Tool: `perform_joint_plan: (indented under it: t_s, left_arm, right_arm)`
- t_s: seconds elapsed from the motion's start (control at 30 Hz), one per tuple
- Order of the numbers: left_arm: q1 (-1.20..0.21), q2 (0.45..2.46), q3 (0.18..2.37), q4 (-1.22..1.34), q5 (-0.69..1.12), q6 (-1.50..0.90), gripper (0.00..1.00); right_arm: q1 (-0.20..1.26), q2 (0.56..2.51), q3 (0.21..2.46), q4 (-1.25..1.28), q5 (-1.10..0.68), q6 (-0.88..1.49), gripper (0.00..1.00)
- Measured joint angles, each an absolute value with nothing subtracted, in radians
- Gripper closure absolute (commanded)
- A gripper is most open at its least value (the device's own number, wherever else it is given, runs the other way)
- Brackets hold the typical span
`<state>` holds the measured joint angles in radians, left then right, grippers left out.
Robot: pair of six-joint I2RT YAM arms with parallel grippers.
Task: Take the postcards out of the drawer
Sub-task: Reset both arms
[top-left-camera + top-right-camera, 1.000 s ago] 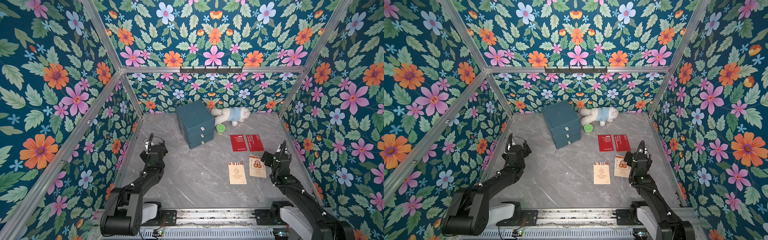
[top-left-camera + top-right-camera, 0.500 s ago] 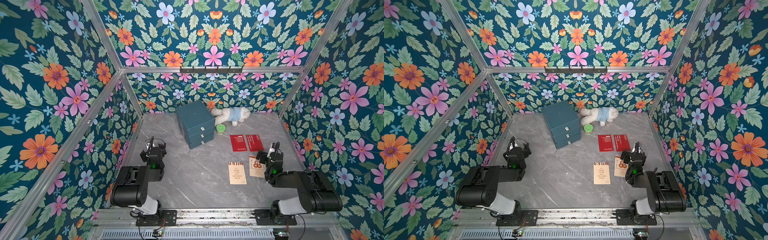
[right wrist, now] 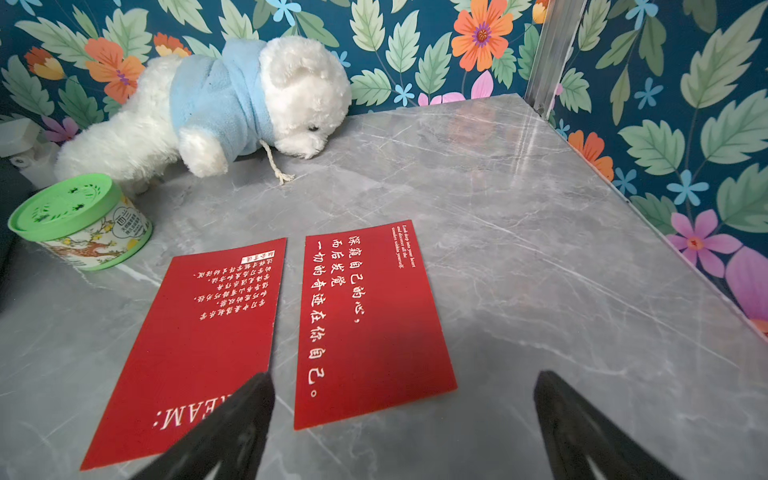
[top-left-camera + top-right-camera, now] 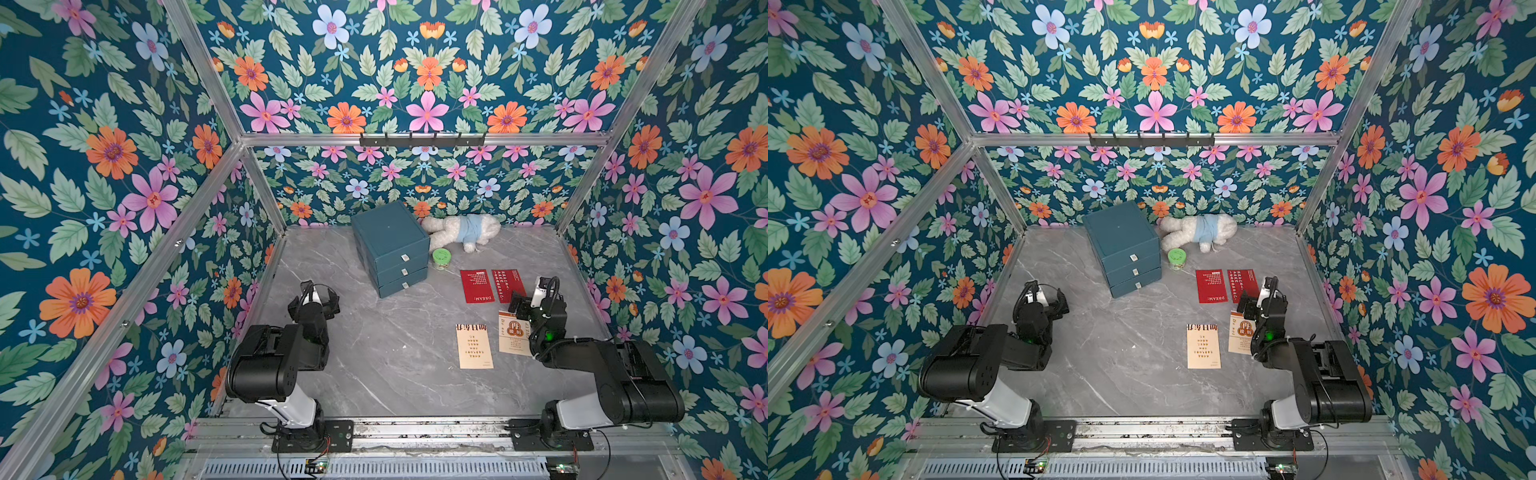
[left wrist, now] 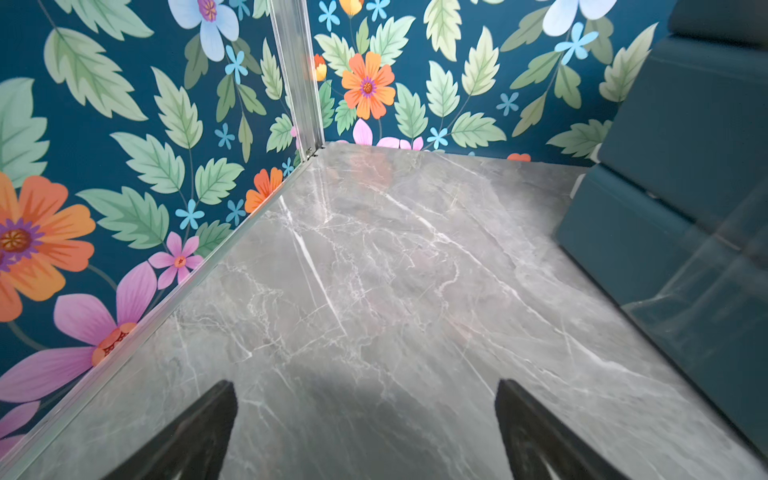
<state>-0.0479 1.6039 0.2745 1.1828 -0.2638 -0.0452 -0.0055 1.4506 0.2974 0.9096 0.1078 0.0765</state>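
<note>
The job looks done from here: two red postcards (image 4: 477, 286) and two cream postcards (image 4: 474, 346) lie flat on the marble table (image 4: 374, 353), clear of the teal drawer chest (image 4: 390, 245), its three drawers shut, contents unseen. Left gripper (image 5: 365, 386) and right gripper (image 3: 403, 378) both gape wide, holding nothing.

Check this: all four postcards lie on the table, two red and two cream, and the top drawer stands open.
The drawer part is wrong: all three drawers are shut in both top views. The rest holds: two red postcards and two cream postcards lie on the table.
</note>
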Motion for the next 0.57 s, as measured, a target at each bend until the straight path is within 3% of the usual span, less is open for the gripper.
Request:
perform_joint_plan:
  t_s: [0.57]
  left_arm:
    - [-0.048,1.604,0.280,1.188,-0.239,-0.039,0.00]
  right_arm:
    - [-0.006,1.451,0.298,0.909,0.104,0.076,0.01]
